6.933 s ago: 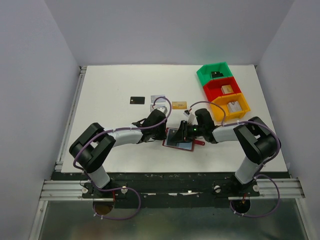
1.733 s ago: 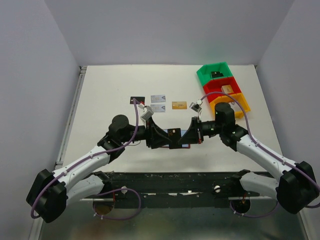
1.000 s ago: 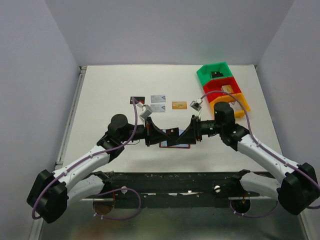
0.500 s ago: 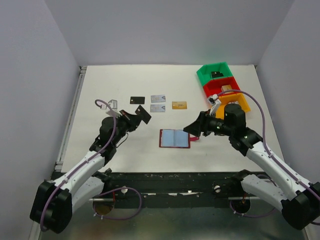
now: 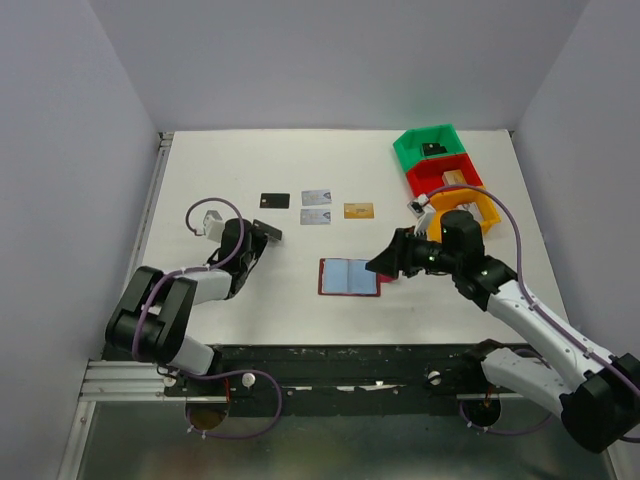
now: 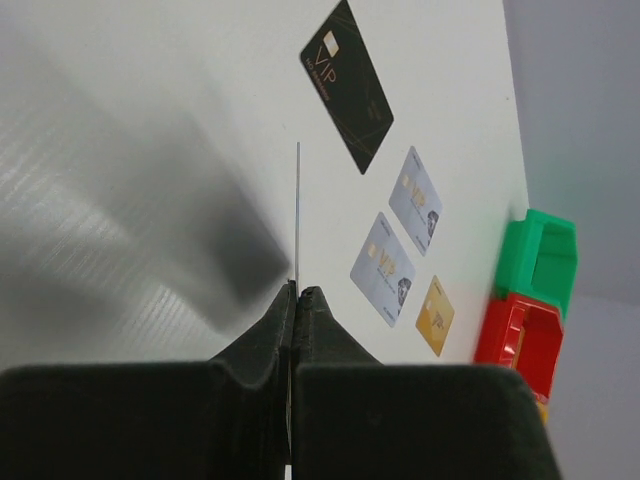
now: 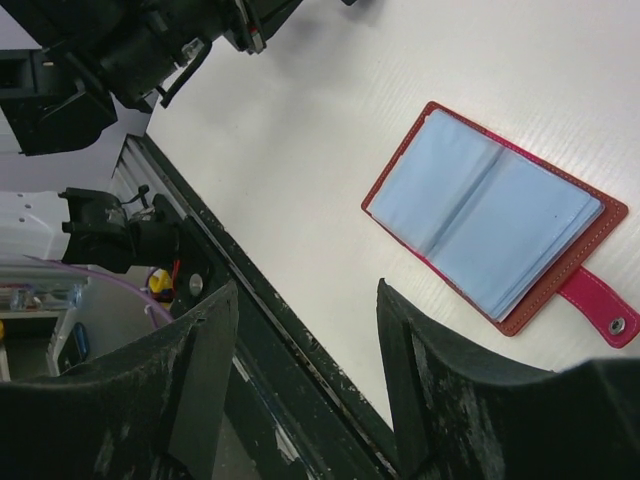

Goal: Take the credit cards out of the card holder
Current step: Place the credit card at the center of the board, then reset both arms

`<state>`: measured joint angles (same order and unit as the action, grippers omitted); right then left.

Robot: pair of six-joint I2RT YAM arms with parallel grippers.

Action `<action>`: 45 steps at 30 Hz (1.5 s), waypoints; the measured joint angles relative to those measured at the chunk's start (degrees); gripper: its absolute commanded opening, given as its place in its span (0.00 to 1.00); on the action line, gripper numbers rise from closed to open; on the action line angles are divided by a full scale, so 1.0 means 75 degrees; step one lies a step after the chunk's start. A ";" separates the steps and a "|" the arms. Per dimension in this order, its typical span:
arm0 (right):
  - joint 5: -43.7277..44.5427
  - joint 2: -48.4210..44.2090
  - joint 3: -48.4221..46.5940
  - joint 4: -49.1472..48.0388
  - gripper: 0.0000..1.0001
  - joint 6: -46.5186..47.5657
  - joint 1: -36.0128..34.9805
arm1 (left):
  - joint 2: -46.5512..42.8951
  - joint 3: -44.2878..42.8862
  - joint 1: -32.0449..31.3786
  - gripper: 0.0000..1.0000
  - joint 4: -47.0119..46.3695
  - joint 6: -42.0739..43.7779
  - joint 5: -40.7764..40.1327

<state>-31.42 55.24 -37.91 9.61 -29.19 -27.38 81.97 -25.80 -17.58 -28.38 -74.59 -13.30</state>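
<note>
The jaws of our left gripper (image 6: 296, 295) are clenched on a black card (image 6: 297, 215), which the left wrist view shows edge-on as a thin line standing up from the fingertips. The jaws of our right gripper (image 7: 308, 300) stand released and hold nothing.

The held black card hangs above the table (image 5: 220, 170), near the row of cards already laid out: a black VIP card (image 6: 347, 85), two silver cards (image 6: 416, 200) and a gold card (image 6: 435, 315), all flat and none overlapping. The card holder (image 7: 490, 235) lies open on the table with its pale blue lining up and its snap tab (image 7: 600, 310) pointing outward. We see no card in its pockets, so we judge this to be the last one.

To set it down well, we should:
- tip the wrist until the card's face is level with the table;
- choose the bare patch beside the black VIP card, so that no edges overlap;
- lower until the card touches the surface, and only then let go, because a card dropped on its edge could skid or flip.

Our right gripper hovers just beside the snap tab and should stay off the holder. The green bin (image 5: 403, 150), red bin (image 5: 418, 180) and orange bin (image 5: 490, 212) stand side by side, out of our way.
</note>
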 measured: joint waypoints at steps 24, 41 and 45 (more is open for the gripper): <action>-0.0178 0.0597 -0.0003 0.0044 0.65 0.0111 0.0000 | 0.2480 -0.0583 0.0259 0.20 -0.1990 -0.1629 -0.0026; -0.0178 0.0697 -0.0003 0.0047 0.65 0.0242 0.0000 | 0.2725 -0.0583 0.0452 0.77 -0.2317 -0.1830 0.0274; -0.0178 0.0699 -0.0003 0.0055 0.65 0.0248 0.0000 | 0.2212 -0.0280 0.0452 0.99 -0.2273 -0.1781 0.0388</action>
<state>-32.75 60.49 -37.93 10.02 -27.33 -27.38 98.56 -27.90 -14.20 -45.43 -87.94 -10.39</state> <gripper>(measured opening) 0.650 0.877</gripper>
